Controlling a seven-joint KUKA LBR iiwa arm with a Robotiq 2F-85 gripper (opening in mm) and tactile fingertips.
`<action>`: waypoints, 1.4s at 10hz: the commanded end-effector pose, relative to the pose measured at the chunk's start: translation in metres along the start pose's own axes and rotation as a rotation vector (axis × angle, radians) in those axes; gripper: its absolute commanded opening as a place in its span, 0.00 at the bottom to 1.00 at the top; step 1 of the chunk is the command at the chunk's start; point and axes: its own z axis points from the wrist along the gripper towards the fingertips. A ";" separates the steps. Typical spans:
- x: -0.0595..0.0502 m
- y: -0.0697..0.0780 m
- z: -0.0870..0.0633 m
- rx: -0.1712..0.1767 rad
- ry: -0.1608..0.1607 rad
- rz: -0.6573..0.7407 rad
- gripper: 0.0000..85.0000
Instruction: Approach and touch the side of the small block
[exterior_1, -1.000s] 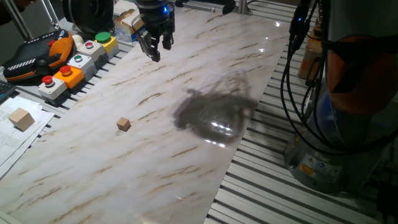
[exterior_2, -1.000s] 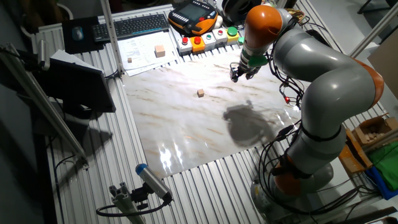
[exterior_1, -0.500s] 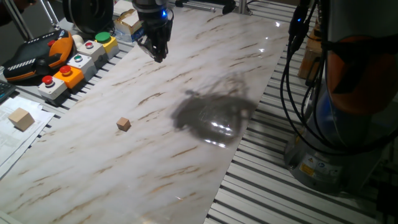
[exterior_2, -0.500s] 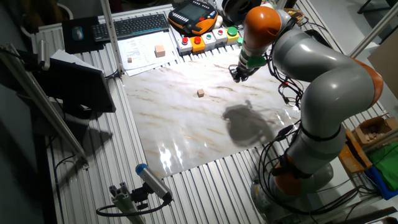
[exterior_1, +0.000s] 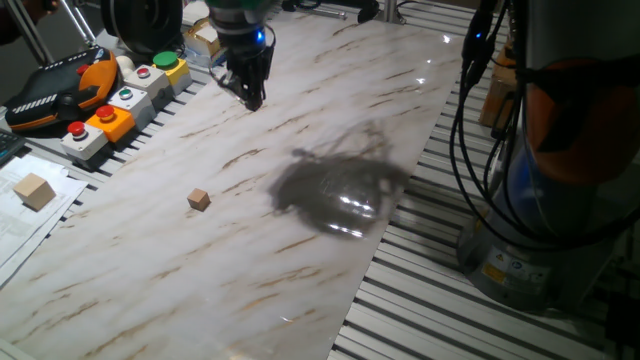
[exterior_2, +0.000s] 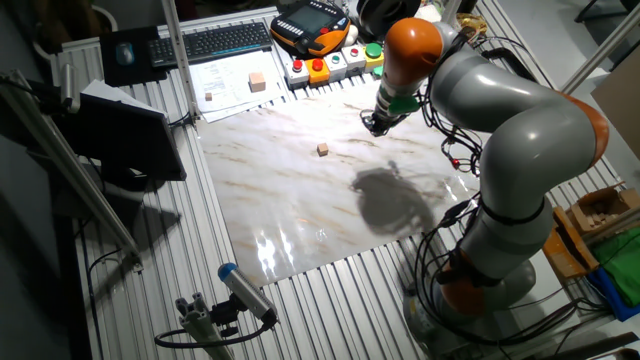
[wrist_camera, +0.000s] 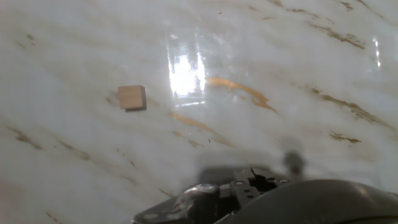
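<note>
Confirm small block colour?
Plain tan-brown wood, no markings. The small block shows best in the hand view.

Rounded grey arm (orange joints), black cables

One fixed view: low and close, looking along the white marble-patterned tabletop, grey robot base at right of frame.
The other fixed view: high and distant, neighbouring angle, whole tabletop centred.
Hand view: close above tabletop, looking down.
Shared by all: tiny tan-brown wooden cube.
</note>
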 end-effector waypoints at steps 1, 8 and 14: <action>0.000 0.004 0.005 0.003 0.000 0.000 0.01; -0.023 0.034 0.041 0.028 0.017 0.044 0.01; -0.016 0.051 0.078 -0.002 0.008 0.043 0.01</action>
